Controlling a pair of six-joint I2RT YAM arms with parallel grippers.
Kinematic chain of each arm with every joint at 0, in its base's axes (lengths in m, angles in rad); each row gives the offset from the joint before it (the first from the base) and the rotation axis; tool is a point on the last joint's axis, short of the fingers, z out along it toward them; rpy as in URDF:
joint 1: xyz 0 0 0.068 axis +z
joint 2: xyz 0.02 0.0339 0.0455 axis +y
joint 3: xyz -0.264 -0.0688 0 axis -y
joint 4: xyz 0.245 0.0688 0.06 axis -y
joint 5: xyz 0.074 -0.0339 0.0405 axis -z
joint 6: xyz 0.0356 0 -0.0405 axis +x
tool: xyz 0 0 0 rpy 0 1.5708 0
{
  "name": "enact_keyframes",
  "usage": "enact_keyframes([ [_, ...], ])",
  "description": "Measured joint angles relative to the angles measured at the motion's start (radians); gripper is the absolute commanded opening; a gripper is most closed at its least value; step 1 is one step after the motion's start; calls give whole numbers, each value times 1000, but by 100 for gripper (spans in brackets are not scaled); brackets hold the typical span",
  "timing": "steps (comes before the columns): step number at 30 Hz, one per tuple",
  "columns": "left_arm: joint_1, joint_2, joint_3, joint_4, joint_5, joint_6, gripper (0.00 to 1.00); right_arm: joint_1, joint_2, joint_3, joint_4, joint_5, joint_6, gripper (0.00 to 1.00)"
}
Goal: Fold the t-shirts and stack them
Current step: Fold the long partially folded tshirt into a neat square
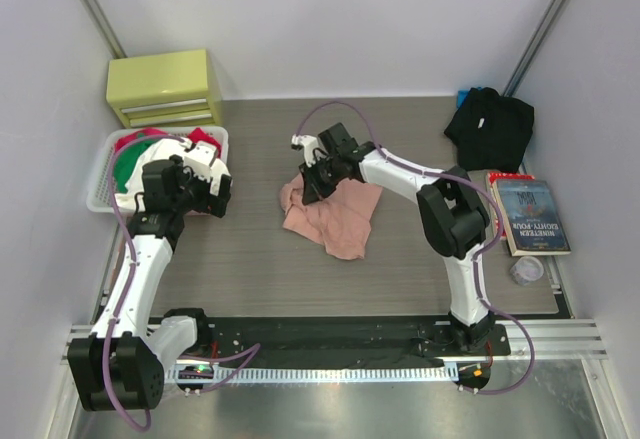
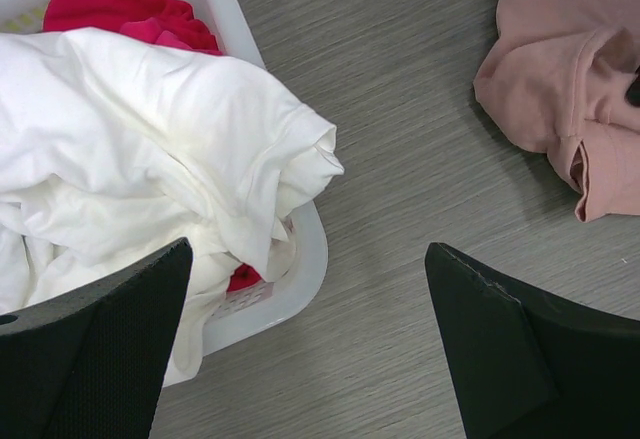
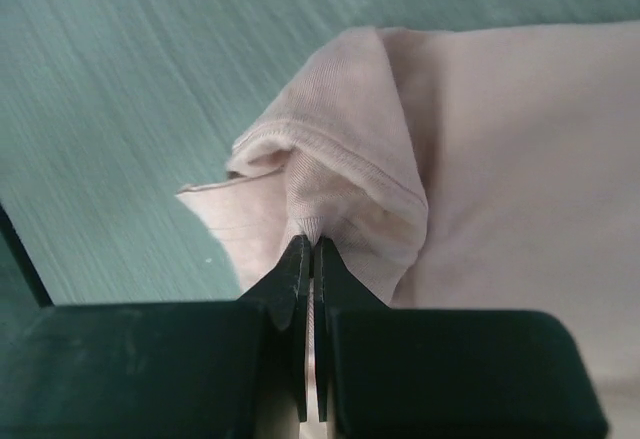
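Salmon-pink t-shirt [image 1: 335, 221], fine soft knit, lies crumpled mid-table; my right gripper [image 3: 308, 247] pinches its stitched hem fold tight. Left gripper [image 2: 308, 251], fingers spread wide, hangs over rumpled white cloth [image 2: 150, 149] in the plastic basket [image 2: 235, 19]. Black t-shirt [image 1: 490, 127] sits bunched at the far right.

The middle t-shirt [image 1: 330, 214] lies bunched up in the middle of the table [image 1: 250, 269]. From there, a basket [image 1: 100, 187] sits at 9 o'clock, with clothes [image 1: 135, 159] piled in it. A box of drawers [image 1: 165, 87] stands behind the basket, at 10 o'clock. The far t-shirt [image 1: 490, 127] lies at 2 o'clock, in the back corner. A book [image 1: 528, 216] lies at 3 o'clock, with a small round thing [image 1: 527, 270] just in front of it. The right gripper [image 3: 308, 249] is on the middle t-shirt's 11 o'clock corner. The left gripper [image 1: 222, 193] hangs over the basket's 3 o'clock side.
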Motion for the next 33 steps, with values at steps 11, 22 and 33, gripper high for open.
enact_keyframes([
  [11, 0, 9, 0, 0, -2, 8, 100, 158, -6, -23, -10, -37, 5, 58],
  [22, 0, 21, 0, 0, -5, 19, 100, 170, -218, -83, -24, 46, -57, 60],
  [33, 0, 30, 0, -1, -5, 18, 100, 156, -311, -207, 7, 103, -78, 1],
])
